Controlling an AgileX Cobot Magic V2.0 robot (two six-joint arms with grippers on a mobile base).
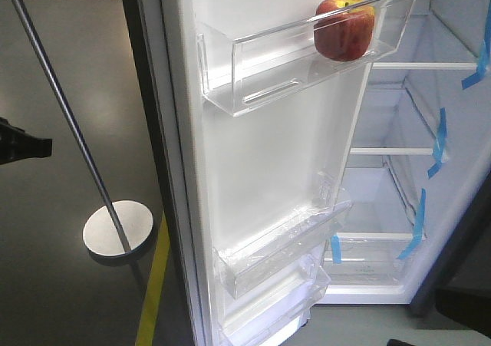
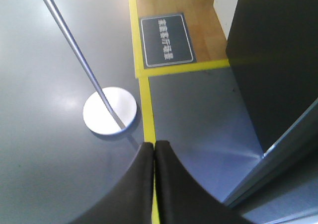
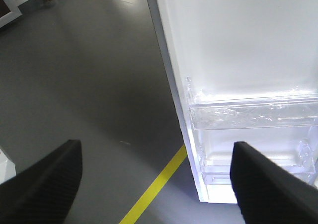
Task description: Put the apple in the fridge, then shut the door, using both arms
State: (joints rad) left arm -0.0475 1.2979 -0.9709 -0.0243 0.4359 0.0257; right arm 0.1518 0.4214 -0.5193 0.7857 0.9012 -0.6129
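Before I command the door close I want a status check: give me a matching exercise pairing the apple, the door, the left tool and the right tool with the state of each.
Things:
1. apple
2. door
3. left tool
4. right tool

States:
A. shut, holding nothing
B. swung open
C. sitting in the upper clear door bin
D. open, holding nothing

Pairs: 1-C; 2-B; 3-A; 4-D

Left gripper (image 2: 154, 147) jaws pressed together; right gripper (image 3: 156, 149) spread wide
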